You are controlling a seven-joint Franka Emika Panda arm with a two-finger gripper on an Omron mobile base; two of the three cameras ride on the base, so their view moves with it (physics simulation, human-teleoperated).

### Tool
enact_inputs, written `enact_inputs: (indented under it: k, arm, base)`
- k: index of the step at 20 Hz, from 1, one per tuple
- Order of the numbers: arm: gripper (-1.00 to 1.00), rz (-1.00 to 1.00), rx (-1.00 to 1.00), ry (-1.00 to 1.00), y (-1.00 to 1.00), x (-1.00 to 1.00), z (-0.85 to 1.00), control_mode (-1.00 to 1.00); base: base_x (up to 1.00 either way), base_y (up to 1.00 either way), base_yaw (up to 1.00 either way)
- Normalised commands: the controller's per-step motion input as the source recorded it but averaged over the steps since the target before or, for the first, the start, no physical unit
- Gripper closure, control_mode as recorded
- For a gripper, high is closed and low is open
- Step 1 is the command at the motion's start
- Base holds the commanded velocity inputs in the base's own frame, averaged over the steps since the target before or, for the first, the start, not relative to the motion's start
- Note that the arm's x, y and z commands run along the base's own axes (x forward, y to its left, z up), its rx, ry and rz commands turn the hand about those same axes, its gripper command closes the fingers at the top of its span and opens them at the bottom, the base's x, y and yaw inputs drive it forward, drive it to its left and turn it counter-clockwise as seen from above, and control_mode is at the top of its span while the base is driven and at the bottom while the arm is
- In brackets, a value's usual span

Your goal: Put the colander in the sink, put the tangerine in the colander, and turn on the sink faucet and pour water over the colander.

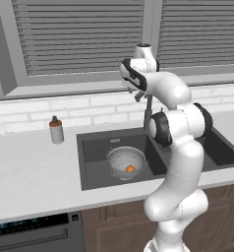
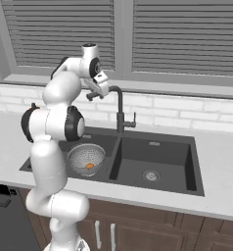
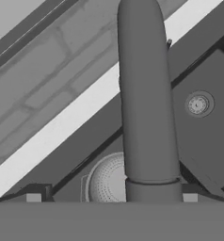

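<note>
Jaws spread wide, holding nothing, the gripper (image 2: pixel 93 93) hangs high over the sink (image 1: pixel 89 162), straddling the top of the faucet (image 2: pixel 120 110), whose dark spout (image 3: pixel 144 94) runs up between the two tips in the hand view. Below, the colander (image 1: pixel 126 161) sits in the left basin with the tangerine (image 1: pixel 131 169) inside it, so only the water appears left to do. The faucet looks rigid and fixed to the tabletop (image 1: pixel 35 172), its smooth rounded tube likely slippery under the pads; the spout probably swings if pushed sideways. The small side lever (image 2: pixel 133 120), low on the right of the stem, seems the part to nudge, a light push rather than a squeeze
</note>
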Motion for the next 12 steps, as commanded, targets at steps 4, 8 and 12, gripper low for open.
enact_inputs:
  k: [4, 8, 12]
  arm:
    - [-1.0, -0.08, 0.02, 0.0, 0.12, 0.24, -0.4, -1.0]
    - [-1.0, -0.08, 0.02, 0.0, 0.11, 0.26, -0.37, -1.0]
    - [-1.0, -0.06, 0.03, 0.01, 0.08, 0.16, -0.37, -1.0]
  base:
    - [0.0, 0.0, 0.0]
    - [0.0, 0.0, 0.0]
    - [0.0, 0.0, 0.0]
